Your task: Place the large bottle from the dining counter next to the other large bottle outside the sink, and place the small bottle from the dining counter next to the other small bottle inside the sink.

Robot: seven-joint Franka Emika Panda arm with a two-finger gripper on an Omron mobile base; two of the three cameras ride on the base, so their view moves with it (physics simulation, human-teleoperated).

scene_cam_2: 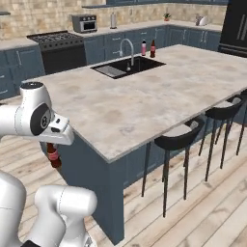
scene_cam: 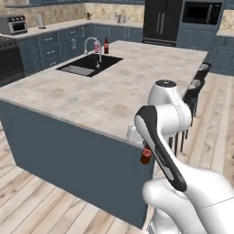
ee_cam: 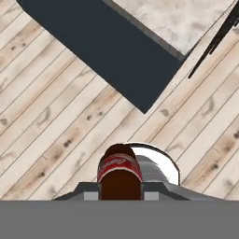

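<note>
- Bottles counted: three. One held bottle [scene_cam: 146, 156] in the gripper [ee_cam: 120, 196], a dark bottle [scene_cam: 106, 46] and a pink bottle [scene_cam: 96, 47] on the island by the sink [scene_cam: 88, 65].
- Held bottle: dark brown with a red label, clamped between the fingers, jaws closed tight on it.
- It hangs off the island's near corner, below countertop [scene_cam: 114, 87] level, over the wood floor [ee_cam: 56, 140], just beside the dark island side.
- Axis: base views show it upright, long axis vertical; which end is up is hard to tell.
- Hand view looks down along it, label band in sight, floor beyond.
- Dark and pink bottles stand upright, side by side, behind the faucet [scene_cam: 93, 45], outside the basin.
- Stools [scene_cam_2: 179, 140]: three along the island's right side in right base view.
</note>
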